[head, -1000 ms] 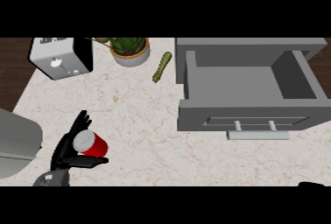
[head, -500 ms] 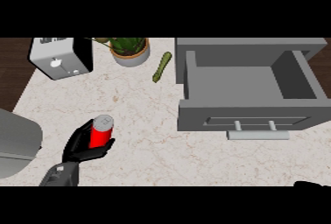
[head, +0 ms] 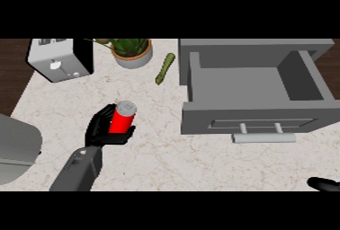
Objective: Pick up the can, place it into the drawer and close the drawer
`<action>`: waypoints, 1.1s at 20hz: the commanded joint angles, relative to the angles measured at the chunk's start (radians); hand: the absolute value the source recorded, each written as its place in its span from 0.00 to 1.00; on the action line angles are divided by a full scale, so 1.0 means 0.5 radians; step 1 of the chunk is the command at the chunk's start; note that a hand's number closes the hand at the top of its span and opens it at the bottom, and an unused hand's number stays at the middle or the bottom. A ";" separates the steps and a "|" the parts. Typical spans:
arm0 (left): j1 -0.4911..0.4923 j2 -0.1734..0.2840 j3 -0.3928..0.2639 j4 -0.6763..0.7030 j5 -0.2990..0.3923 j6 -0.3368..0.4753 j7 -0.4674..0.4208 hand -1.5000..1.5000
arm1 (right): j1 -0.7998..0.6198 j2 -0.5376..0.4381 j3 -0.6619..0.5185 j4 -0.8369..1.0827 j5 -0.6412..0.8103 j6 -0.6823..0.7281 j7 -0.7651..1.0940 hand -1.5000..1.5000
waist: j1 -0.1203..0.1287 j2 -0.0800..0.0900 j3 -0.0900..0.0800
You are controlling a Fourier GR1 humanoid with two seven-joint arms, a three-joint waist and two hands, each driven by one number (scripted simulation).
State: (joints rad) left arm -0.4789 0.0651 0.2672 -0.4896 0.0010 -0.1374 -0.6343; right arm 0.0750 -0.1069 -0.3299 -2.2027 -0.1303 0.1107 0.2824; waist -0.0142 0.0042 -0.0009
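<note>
Now we see our left hand [head: 106,130] curled round the red can [head: 121,118] over the counter [head: 166,152], well left of the open drawer [head: 256,96]. Our right hand [head: 324,184] barely shows at the lower right; its fingers we cannot tell.

no readable text, red can [head: 121,120] seemingly unlabelled, toaster [head: 58,59] front without legible markings

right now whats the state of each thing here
can: upright, held in the left hand
drawer: open, nothing inside
left hand: fingers curled round the can
right hand: only a bit shows at the lower right edge
toaster: standing, slots look bare
</note>
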 commanded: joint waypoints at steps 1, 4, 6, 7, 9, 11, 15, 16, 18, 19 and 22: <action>-0.249 -0.124 0.091 0.201 0.058 0.271 -0.052 1.00 | 0.030 0.013 0.018 -0.030 0.023 0.009 -0.014 0.00 | -0.023 0.005 -0.001; -0.323 -0.126 -0.014 0.145 0.150 0.303 -0.010 1.00 | 0.026 -0.032 -0.066 -0.088 -0.030 -0.002 0.052 0.00 | -0.008 -0.005 0.000; -0.225 -0.127 -0.026 -0.167 0.126 0.218 0.203 1.00 | 0.042 -0.020 -0.070 -0.054 -0.030 0.002 0.052 0.00 | 0.026 -0.014 0.002; -0.288 -0.092 -0.017 -0.076 0.112 0.239 0.185 1.00 | -0.023 -0.020 -0.012 -0.042 0.037 -0.013 0.031 0.00 | 0.018 -0.008 0.002; -0.304 -0.117 -0.083 -0.165 0.077 0.261 0.283 1.00 | -0.004 0.047 0.090 -0.061 0.188 -0.057 0.008 0.00 | 0.025 -0.010 0.002; -0.302 -0.129 -0.186 -0.297 0.155 0.320 0.334 1.00 | -0.019 0.026 0.041 0.000 0.162 -0.057 -0.003 0.00 | 0.027 -0.012 0.002; -0.455 -0.130 -0.335 -0.556 0.199 0.407 0.702 1.00 | 0.121 0.040 -0.020 -0.112 0.068 -0.004 -0.027 0.00 | 0.024 -0.020 0.003; -0.493 -0.130 -0.422 -0.653 0.229 0.451 0.803 1.00 | 0.052 0.096 0.051 0.043 0.181 -0.048 -0.135 0.00 | 0.043 -0.024 0.004; -0.440 -0.130 -0.459 -0.869 0.208 0.457 0.974 1.00 | 0.146 0.035 -0.015 -0.159 0.106 -0.011 0.006 0.00 | 0.040 -0.026 0.003; -0.522 -0.130 -0.596 -0.827 0.376 0.607 0.951 1.00 | 0.116 0.008 -0.013 -0.192 0.037 0.011 0.080 0.00 | 0.012 -0.021 0.002; -0.541 -0.130 -0.668 -1.110 0.385 0.662 1.256 1.00 | -0.037 0.006 0.014 -0.174 0.102 -0.088 0.147 0.00 | 0.033 -0.022 0.002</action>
State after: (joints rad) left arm -0.7366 0.0008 0.0205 -0.9061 0.1464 0.1288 -0.1400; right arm 0.0929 -0.1003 -0.3367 -2.2523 -0.0895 0.0947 0.2983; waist 0.0001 -0.0058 0.0007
